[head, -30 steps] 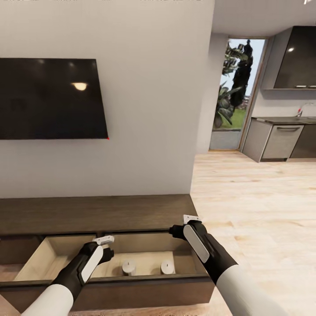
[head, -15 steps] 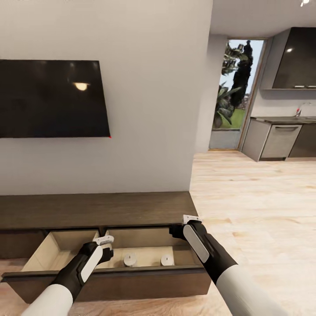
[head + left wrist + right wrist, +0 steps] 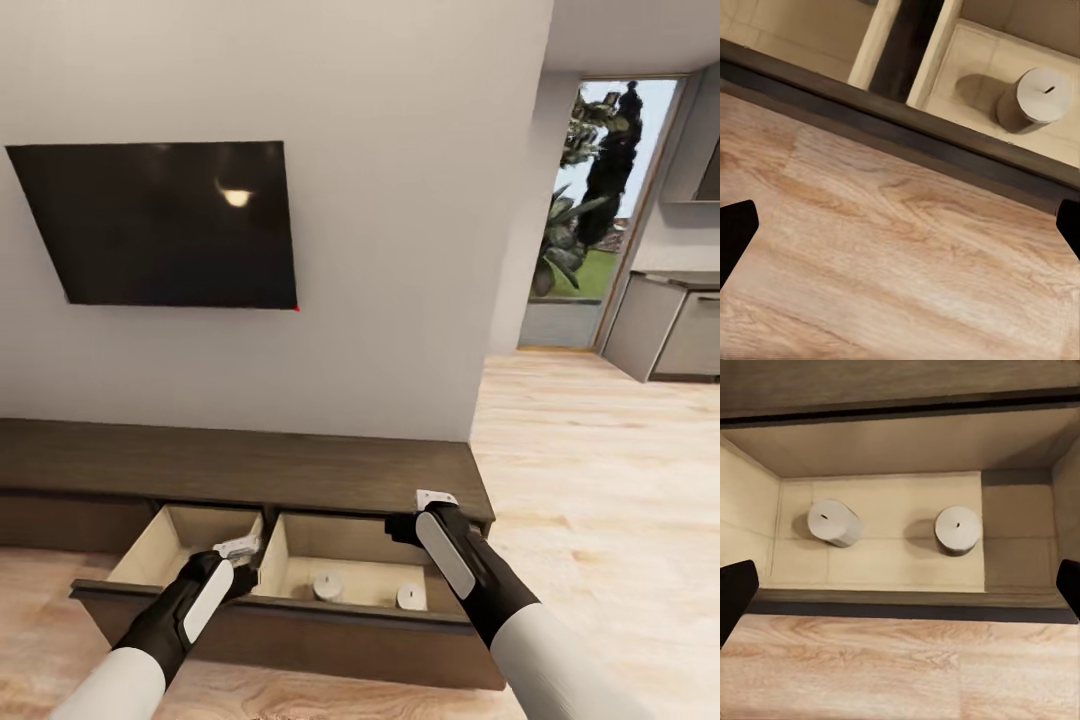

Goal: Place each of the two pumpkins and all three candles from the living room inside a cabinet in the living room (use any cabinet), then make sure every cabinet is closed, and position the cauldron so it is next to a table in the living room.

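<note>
In the head view, the long dark-brown cabinet (image 3: 250, 470) stands against the wall under a black TV (image 3: 165, 225), its drawer pulled out with two stubby cream candles (image 3: 327, 586) upright in the pale right compartment, between the left gripper (image 3: 240, 548) and the right gripper (image 3: 432, 497). The left wrist view shows one candle (image 3: 1035, 97) in that compartment beyond the drawer front, the gripper's fingers (image 3: 735, 232) set wide apart above the wood floor (image 3: 885, 262). The right wrist view shows both candles (image 3: 834, 522) standing apart on the drawer bottom, ahead of widely spread fingers (image 3: 735, 589).
</note>
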